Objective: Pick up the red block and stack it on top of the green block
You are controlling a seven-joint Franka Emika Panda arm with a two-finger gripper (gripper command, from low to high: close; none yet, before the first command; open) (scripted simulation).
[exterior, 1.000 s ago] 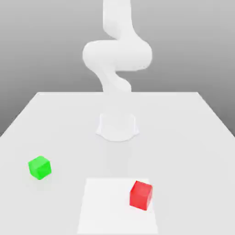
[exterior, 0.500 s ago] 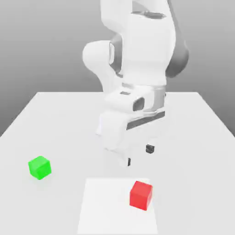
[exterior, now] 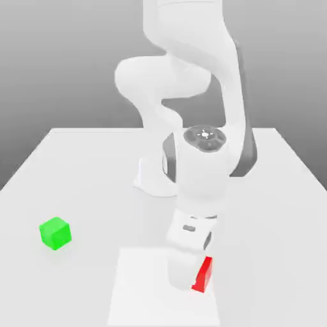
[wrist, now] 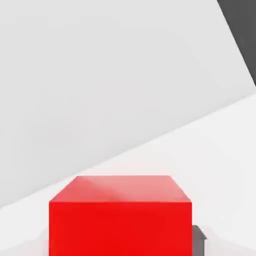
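- Red block [exterior: 205, 276]: seen at the lower right of centre in the exterior view, resting on a paler square patch [exterior: 137, 287] of the bench [exterior: 83, 166]. Most of it is covered by the arm's hand, with one red side left showing. In the hand view [wrist: 120, 215] it is shown close up, low in the frame and level on the surface.
- Green block [exterior: 55, 232]: seen at the lower left of the exterior view, standing alone on the bench, well apart from the red block. Nothing is stacked on it.
- Claw [exterior: 186, 281]: placed low over the red block, at the bench surface or just above it. Whether it is spread or pressed against the block cannot be told; a small dark part [wrist: 199, 239] is seen just beside one lower edge of the block in the hand view, possibly a fingertip.
- Progress: judged early. The approach to the red block appears made; no lift is shown.
- Remaining: the grasp to be confirmed, the block to be raised, carried toward the frame's left and set squarely on the green block.
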